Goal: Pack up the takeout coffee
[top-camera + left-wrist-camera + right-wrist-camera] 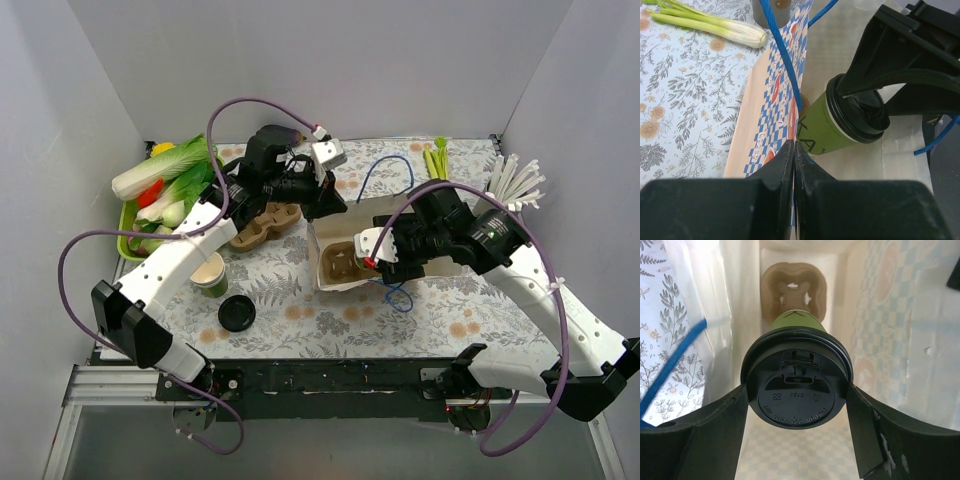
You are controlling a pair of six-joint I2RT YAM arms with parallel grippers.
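Observation:
The takeout coffee (796, 320) is a green cup under a black lid (797, 385). My right gripper (797, 400) is shut on it, one finger on each side of the lid. It hangs inside a paper bag (890, 305), above a brown cup carrier (795, 287) on the bag's floor. The left wrist view shows the cup (822, 130) tilted inside the bag, with the right fingers (890, 45) on its lid. My left gripper (794, 147) is shut on the bag's blue-checked rim (775, 95). From above, the bag (325, 235) lies mid-table between both grippers.
Stacked lidless green cups (210, 275) and a loose black lid (237, 314) sit at the front left. A second cardboard carrier (265, 222) lies behind them. A vegetable basket (128, 240) is far left, white cutlery (515, 180) far right. Blue bag handles (782, 50) hang close.

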